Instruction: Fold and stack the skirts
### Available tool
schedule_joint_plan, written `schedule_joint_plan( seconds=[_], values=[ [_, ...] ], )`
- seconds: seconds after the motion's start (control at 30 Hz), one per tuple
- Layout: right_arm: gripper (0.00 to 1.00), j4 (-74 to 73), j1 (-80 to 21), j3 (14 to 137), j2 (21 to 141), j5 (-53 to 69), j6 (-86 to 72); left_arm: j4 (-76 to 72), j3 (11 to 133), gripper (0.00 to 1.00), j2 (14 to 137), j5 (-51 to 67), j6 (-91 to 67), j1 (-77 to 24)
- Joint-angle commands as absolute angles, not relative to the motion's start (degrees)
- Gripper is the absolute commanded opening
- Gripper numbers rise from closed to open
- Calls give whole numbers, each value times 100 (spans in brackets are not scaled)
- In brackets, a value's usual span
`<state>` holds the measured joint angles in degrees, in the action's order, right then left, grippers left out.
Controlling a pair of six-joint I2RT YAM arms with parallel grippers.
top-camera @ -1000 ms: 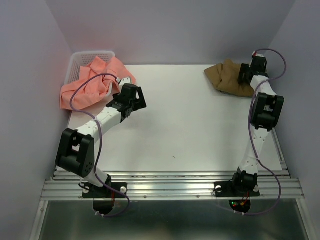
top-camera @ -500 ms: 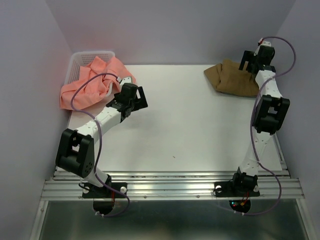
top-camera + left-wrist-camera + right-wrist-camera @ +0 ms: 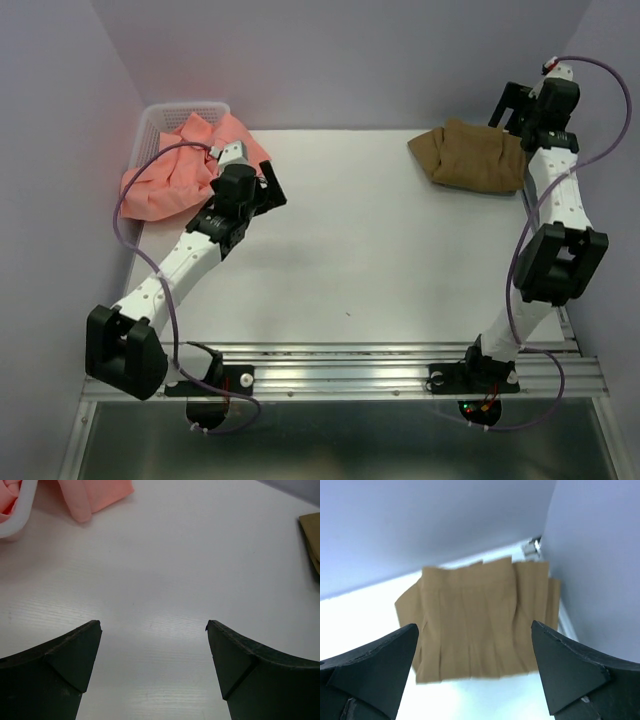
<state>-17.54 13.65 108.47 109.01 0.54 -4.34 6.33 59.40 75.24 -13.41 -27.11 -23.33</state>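
The tan-brown pleated skirt [image 3: 470, 158] lies folded at the far right corner of the counter [image 3: 380, 250], its long axis running left to right and its pleats near to far. The salmon-pink skirt [image 3: 170, 180] spills from the white basket [image 3: 160, 115] at far left. The left fingers [image 3: 60, 660] and right fingers [image 3: 375, 660] gape wide, holding nothing.
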Motion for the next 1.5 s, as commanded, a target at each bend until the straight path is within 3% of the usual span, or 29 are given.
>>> schedule_joint_plan(
  seconds=[0.0,0.23,0.37,0.53,0.73,1.07,1.17,1.47],
  values=[
    [100,-1688,1012,9603,9646,493,-1079,887,5652,99,6883,-1722,-3039,-2303],
    [100,-1390,-166,6931,7991,105,-1897,1634,5168,99,5863,-2495,-3726,-2268],
    [100,-652,-264,5408,7086,1183,-2522,1697,5185,99,5713,-2566,-3735,-2180],
    [100,-536,-264,4720,6539,1889,-2786,1354,5623,99,6186,-2321,-3314,-1461],
    [100,-581,-264,4588,6504,2118,-2795,1441,7731,99,8039,-1313,-2480,216],
    [100,-405,-264,4333,6065,2048,-2532,3592,12904,99,12615,-844,-1740,957],
    [100,-413,-264,4342,6073,1987,-2453,3657,13551,99,13400,-608,-1766,1098],
    [100,-439,-264,4359,6486,1802,-2400,2804,13498,99,14561,-150,-1688,1222]
  ],
)
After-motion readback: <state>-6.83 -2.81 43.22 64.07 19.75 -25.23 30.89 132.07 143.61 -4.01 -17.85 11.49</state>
